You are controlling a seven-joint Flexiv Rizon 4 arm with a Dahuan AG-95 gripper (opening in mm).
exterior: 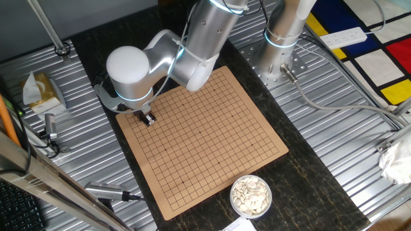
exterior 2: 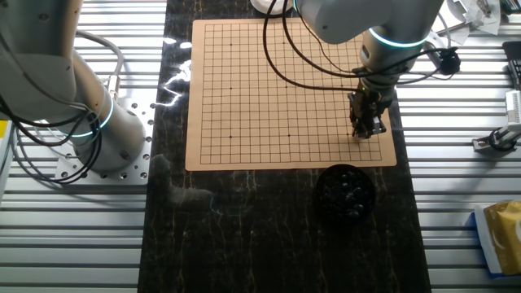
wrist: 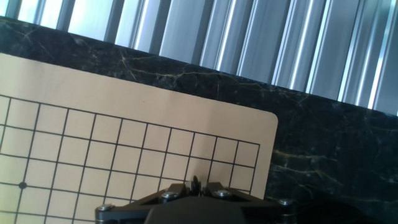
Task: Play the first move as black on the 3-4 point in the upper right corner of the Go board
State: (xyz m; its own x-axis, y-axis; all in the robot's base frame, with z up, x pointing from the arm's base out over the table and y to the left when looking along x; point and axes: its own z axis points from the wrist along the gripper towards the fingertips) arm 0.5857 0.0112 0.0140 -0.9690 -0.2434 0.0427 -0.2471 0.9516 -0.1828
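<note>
The tan Go board [exterior: 212, 138] [exterior 2: 277, 89] [wrist: 124, 99] lies on the dark table with no stones on it. My gripper [exterior: 149, 119] [exterior 2: 366, 127] [wrist: 196, 185] is low over one corner of the board. It is shut on the black stone [wrist: 196, 184], which shows edge-on between the fingertips. In the hand view the stone sits over the crossing of the fourth line from the board's right edge and the third from its far edge. That 3-4 point is hidden behind the stone. Whether the stone touches the board cannot be told.
A bowl of black stones [exterior 2: 346, 192] stands just off the board edge near the gripper. A bowl of white stones [exterior: 251, 196] stands at the opposite end. The arm's base [exterior: 279, 48] is beside the board. Tools and a tissue box [exterior: 42, 90] lie on the ribbed metal surround.
</note>
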